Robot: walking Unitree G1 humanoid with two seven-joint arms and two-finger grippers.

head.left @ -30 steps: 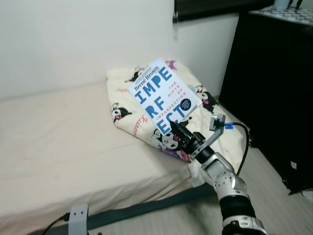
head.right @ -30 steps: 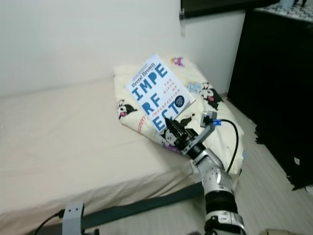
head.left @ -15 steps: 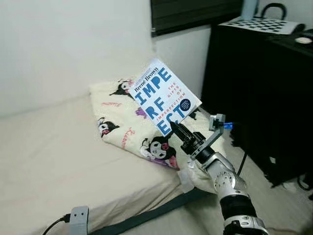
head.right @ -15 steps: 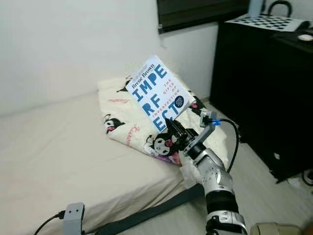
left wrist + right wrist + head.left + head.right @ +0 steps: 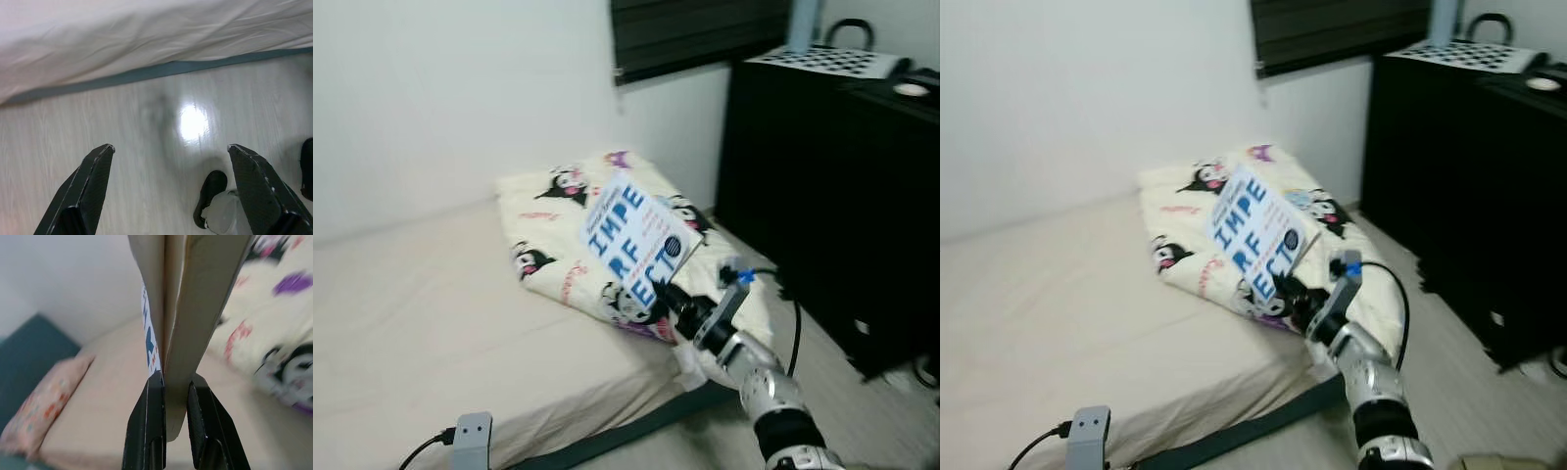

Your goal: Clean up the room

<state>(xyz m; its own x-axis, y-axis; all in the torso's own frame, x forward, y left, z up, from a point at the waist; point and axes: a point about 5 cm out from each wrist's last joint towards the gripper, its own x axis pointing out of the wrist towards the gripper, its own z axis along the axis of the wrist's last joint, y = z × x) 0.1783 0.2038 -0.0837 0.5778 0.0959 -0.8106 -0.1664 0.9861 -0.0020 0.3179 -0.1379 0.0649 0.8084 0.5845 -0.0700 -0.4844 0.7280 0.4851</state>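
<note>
Right end effector (image 5: 168,418) pinches book (image 5: 634,246) by its bottom edge above the blanket (image 5: 563,240); thin grip, could pivot or slip. Left end effector (image 5: 171,183) wide open, empty.

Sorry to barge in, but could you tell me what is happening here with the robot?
The robot's right claw is shut on the lower edge of a white and blue book, holding it tilted in the air above the folded cartoon-print blanket on the bed. Its left claw hangs open over the floor beside the bed.
</note>
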